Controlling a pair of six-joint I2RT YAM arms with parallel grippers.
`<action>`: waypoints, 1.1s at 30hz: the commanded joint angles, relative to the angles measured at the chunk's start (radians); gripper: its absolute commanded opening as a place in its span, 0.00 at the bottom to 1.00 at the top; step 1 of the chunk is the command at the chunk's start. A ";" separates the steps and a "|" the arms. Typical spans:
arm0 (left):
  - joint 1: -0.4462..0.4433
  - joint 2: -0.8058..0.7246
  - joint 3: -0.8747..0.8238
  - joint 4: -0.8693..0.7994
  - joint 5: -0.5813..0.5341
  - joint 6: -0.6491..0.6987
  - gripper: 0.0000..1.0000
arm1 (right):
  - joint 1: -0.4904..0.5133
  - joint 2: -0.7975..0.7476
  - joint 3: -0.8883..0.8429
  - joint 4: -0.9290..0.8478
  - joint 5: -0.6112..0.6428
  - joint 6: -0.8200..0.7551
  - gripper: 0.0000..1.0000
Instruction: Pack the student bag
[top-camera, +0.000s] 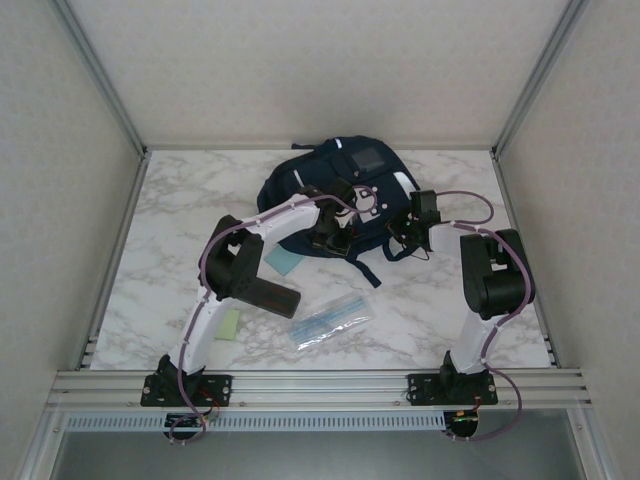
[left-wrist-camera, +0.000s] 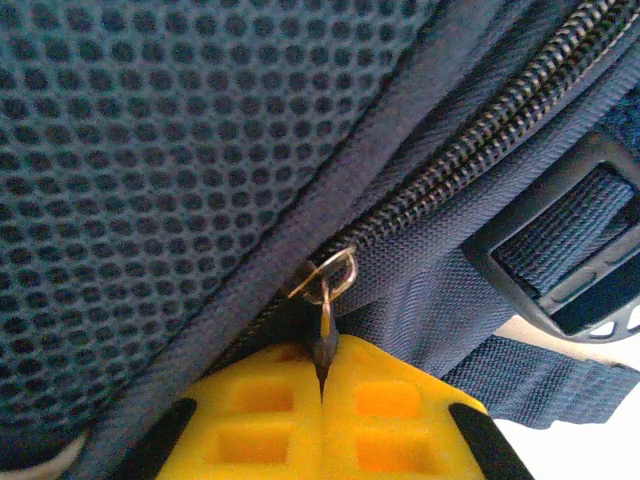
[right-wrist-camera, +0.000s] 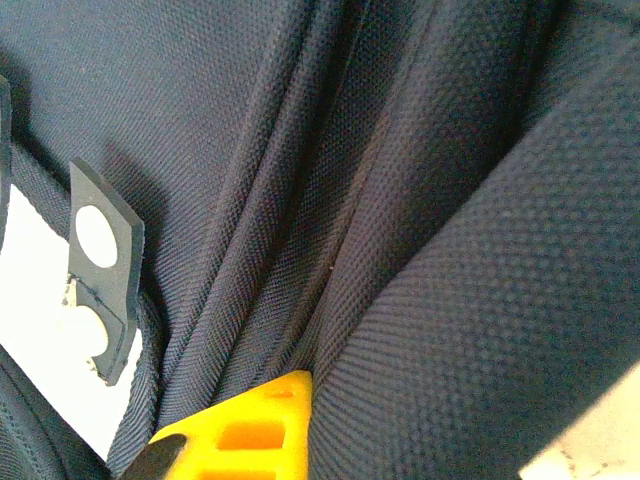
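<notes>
The student bag (top-camera: 335, 195) lies flat at the far middle of the surface (top-camera: 440, 300). Its long axis runs near to far, the grey patch end toward the back wall and the straps trailing nearward. The left hand (left-wrist-camera: 322, 385) is clenched on the zipper pull (left-wrist-camera: 325, 320). The right hand (right-wrist-camera: 300, 400) is clenched on a fold of bag fabric. The surface is white with grey marble veins, enclosed by pale panels in aluminium framing.

White marbled tabletop (top-camera: 160, 220), pale textured walls (top-camera: 300, 60) — aluminium frame rails (top-camera: 320, 385)
</notes>
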 joint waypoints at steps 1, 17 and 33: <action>0.005 0.016 0.021 0.042 -0.076 0.031 0.00 | -0.006 -0.007 -0.031 -0.096 0.000 -0.032 0.00; 0.161 -0.185 -0.120 -0.260 -0.175 0.067 0.00 | -0.088 -0.031 0.031 -0.229 0.102 -0.113 0.00; 0.045 -0.138 0.037 -0.237 -0.003 0.051 0.01 | -0.094 -0.076 0.050 -0.212 0.021 -0.136 0.00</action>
